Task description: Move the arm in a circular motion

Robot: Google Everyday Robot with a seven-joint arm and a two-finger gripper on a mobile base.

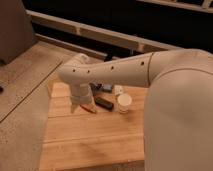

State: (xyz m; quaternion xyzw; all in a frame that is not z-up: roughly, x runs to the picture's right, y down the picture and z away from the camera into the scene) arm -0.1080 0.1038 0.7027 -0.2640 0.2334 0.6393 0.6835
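Observation:
The cream arm reaches from the right edge of the camera view leftward over a wooden table. Its thick tubular segments carry small dark holes, and a big rounded joint fills the right side. The arm bends down at a rounded elbow. The gripper hangs below that elbow, well above the table's far left part, beside a small red object.
On the table's far part stand a white cup, a black bar-shaped object, a small white item and a dark item. Speckled floor lies to the left. A dark wall with rails runs behind.

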